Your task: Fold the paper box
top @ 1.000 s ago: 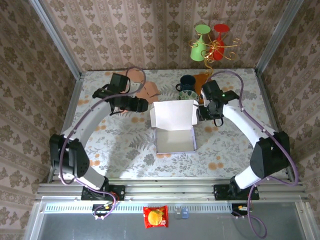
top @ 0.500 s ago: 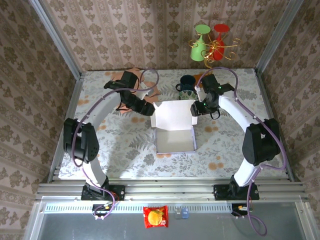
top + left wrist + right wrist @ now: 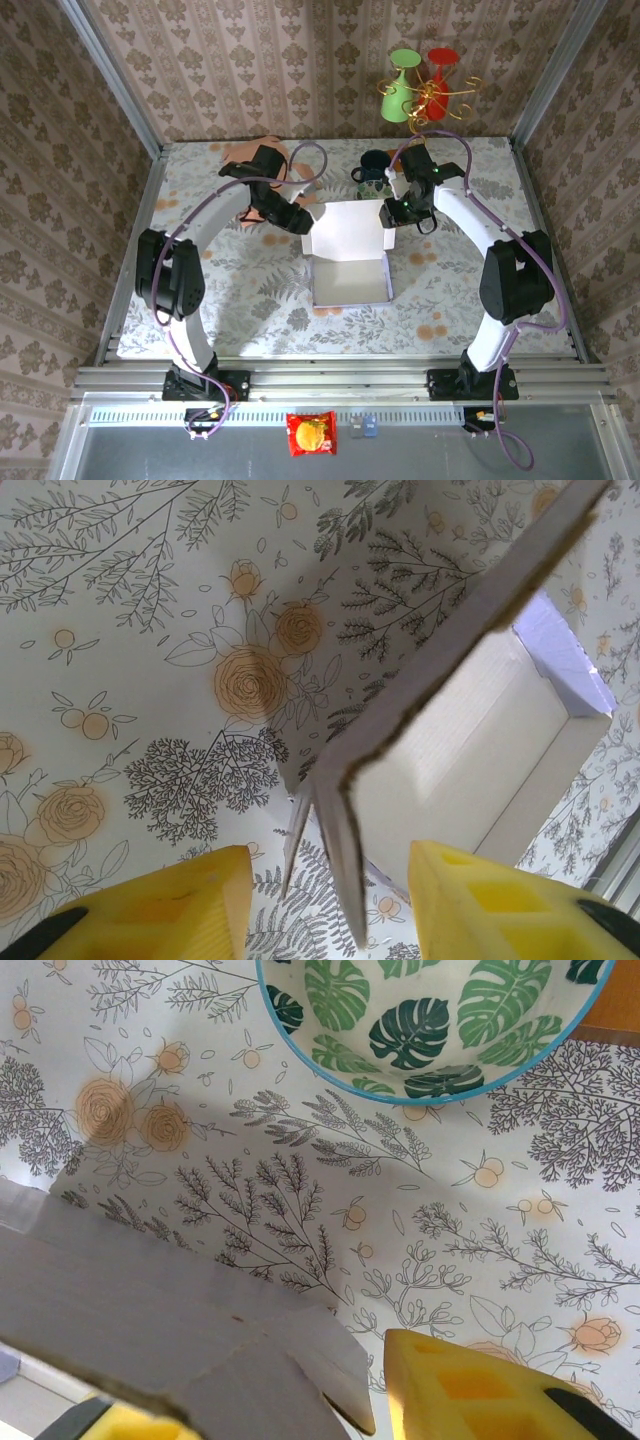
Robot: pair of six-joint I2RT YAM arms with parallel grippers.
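Box (image 3: 348,262) in middle of worktop (image 3: 240,290), lid (image 3: 348,228) up. Folding side flaps (image 3: 345,820) now: left fingers (image 3: 160,910) and right fingers (image 3: 470,1390) apart around them, not pinching. Next: squeeze gently, bend inward.

I can read no words or numbers anywhere I look; the red packet (image 3: 312,434) at the bottom of the overhead view carries a printed picture — any lettering there is too small to make out.
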